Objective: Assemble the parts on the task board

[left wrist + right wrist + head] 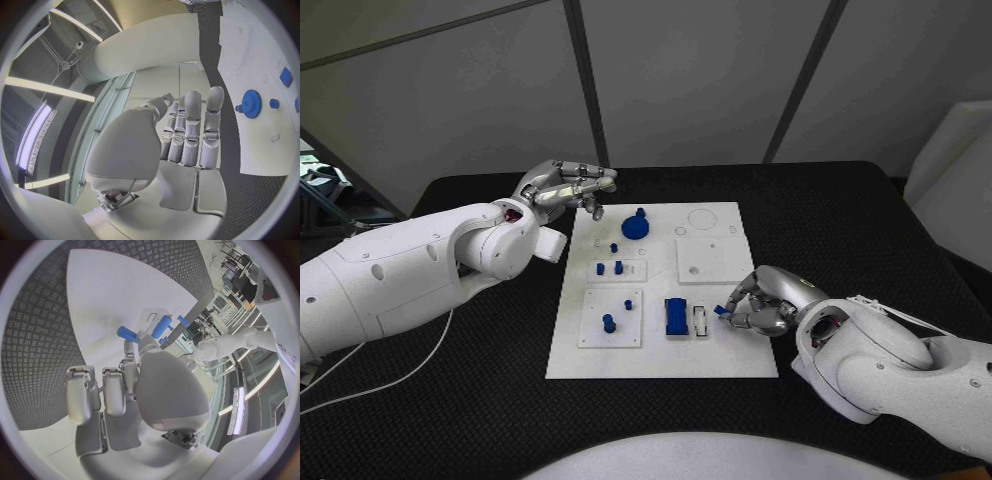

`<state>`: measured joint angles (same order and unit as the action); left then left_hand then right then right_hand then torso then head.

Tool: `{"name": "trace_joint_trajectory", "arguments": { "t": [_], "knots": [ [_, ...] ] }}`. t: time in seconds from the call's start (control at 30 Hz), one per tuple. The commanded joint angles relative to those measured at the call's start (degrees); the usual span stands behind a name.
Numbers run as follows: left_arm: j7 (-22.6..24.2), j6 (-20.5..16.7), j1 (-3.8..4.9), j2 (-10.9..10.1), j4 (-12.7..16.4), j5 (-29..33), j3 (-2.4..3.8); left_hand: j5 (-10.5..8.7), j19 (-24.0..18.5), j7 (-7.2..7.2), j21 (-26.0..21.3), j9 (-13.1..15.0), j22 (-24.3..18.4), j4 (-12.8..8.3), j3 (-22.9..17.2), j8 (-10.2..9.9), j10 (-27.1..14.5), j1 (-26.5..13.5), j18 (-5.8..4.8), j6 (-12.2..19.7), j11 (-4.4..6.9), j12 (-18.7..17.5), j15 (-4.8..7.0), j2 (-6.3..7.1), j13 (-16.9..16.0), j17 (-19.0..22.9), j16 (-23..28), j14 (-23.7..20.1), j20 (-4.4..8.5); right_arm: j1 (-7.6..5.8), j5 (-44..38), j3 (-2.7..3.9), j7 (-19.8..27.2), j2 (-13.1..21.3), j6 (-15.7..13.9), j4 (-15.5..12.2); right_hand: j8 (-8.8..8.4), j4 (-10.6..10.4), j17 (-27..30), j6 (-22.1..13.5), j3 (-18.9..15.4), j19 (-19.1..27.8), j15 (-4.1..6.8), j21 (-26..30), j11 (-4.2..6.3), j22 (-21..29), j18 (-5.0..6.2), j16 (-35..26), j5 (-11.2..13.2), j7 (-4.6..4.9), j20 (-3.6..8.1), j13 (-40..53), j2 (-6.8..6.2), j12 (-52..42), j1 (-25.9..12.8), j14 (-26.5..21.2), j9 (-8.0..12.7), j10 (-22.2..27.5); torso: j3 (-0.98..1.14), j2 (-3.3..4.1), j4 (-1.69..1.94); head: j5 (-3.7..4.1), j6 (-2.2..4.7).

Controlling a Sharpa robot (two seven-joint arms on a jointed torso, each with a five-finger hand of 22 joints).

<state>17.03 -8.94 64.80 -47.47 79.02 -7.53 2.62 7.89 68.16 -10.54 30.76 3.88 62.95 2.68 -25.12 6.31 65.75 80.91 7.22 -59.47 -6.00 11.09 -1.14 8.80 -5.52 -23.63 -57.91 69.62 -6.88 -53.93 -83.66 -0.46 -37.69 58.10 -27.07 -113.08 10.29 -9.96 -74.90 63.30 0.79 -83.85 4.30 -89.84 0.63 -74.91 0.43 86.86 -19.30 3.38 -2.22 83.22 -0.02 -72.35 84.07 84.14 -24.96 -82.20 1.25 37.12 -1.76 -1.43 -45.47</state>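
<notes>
Nearest the robot, the right hand [764, 305] lay at the right edge of the task board [661, 355], a white plate in the middle of the black counter [877, 230]. Its fingers [740, 290] were curled in, and a small blue part [720, 311] showed at their tips. The hand covered most of that piece, so its shape was hard to make out, though it appeared pinched. In the right wrist view the same blue part [127, 333] sat just past the fingertips, partly hidden by the hand itself.

Just beside that hand, on the board, a tall blue block [675, 316] stood upright. Left of it a blue peg [609, 322] stood in a raised white tile [612, 318], with a smaller blue piece [629, 303] near it. Farther up the board, two short blue pegs [609, 268] stood close together. Their seats were too small to tell.

Beyond them, near the board's far end, lay a round blue gear [635, 226]; the left wrist view showed its toothed rim [251, 104].

Farthest off, the left hand [565, 187] hovered above the board's far left corner. Its fingers [190, 127] were held close together, bent, and held nothing.
</notes>
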Motion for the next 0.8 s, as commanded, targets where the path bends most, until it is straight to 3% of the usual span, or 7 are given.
{"name": "trace_joint_trajectory", "arguments": {
  "t": [0.03, 0.23, 0.57, 0.8],
  "knots": [
    [0.3, 0.4, 0.09, 0.0, 0.2, 0.2, 0.05, -0.28, -0.3, 0.18, -0.2, 0.0, -0.1, -0.3, 0.0, 0.0, -0.3, 0.2, 3.13, 0.4, 0.08, 0.3, 0.01, -0.65, -0.1, 0.1, 0.3, -0.6, 0.14, -0.07, 2.7, 0.02, 1.2, -0.4, -3.9, -0.1, 0.13, -0.1, -9.8, 0.4, 0.7, -6.2, 0.22, -0.2, 0.40, -15.1, -0.43, 0.4, -0.4, -0.05, 0.27, -5.5, 1.50, -0.3, 0.9, 4.8, -0.2, -0.9, 0.08, 0.06, -0.08, -0.10, 0.00],
    [0.2, 0.5, 0.10, 0.0, 0.2, 0.2, 0.05, -0.28, -0.3, 0.17, -0.2, 0.0, -0.1, -0.4, 0.0, 0.1, -0.3, 0.2, 3.13, 0.4, 0.08, 0.3, 0.02, -0.67, -0.1, 0.1, 0.3, -0.6, 0.15, -0.07, 4.2, 0.02, 1.4, -1.6, -2.8, 0.6, 0.00, -0.5, -9.8, 0.5, 1.4, -6.2, 0.23, -0.2, 0.41, -15.1, -0.43, 0.4, -0.6, -0.06, 0.27, -5.5, 0.97, -0.4, 0.1, 4.8, -0.3, -0.9, 0.05, 0.05, -0.10, -0.11, -0.06],
    [0.1, 0.6, 0.11, 0.0, 0.4, 0.2, 0.05, -0.28, -0.3, 0.17, -0.2, 0.0, -0.1, -0.4, 0.0, 0.1, -0.4, 0.3, 3.13, 0.4, 0.07, 0.4, 0.02, -0.66, -0.1, 0.1, 0.3, -0.6, 0.15, -0.07, 6.5, 0.02, 0.0, -4.5, 4.0, 2.7, -0.25, -1.6, -9.9, 0.8, 2.4, -6.2, 0.21, -0.2, 0.39, -15.1, -0.43, 0.4, -0.3, -0.07, 0.26, -5.3, -0.18, -0.4, -2.0, 4.8, -0.5, -1.0, 0.04, 0.04, -0.08, -0.17, -0.20],
    [0.0, 0.7, 0.12, 0.0, 0.4, 0.2, 0.05, -0.27, -0.3, 0.16, -0.3, 0.0, -0.1, -0.5, 0.0, 0.1, -0.4, 0.3, 3.14, 0.4, 0.07, 0.4, 0.02, -0.67, -0.1, 0.1, 0.3, -0.6, 0.16, -0.07, 6.6, 0.02, -0.9, -5.4, 4.8, 3.5, -0.20, -3.0, -9.9, 1.5, 2.3, -6.2, 0.20, -0.2, 0.41, -15.1, -0.43, 0.4, -1.1, -0.14, 0.25, -5.2, -0.92, -0.5, -4.5, 4.8, -0.7, -1.2, 0.05, 0.04, -0.12, -0.26, -0.20]
  ]
}}
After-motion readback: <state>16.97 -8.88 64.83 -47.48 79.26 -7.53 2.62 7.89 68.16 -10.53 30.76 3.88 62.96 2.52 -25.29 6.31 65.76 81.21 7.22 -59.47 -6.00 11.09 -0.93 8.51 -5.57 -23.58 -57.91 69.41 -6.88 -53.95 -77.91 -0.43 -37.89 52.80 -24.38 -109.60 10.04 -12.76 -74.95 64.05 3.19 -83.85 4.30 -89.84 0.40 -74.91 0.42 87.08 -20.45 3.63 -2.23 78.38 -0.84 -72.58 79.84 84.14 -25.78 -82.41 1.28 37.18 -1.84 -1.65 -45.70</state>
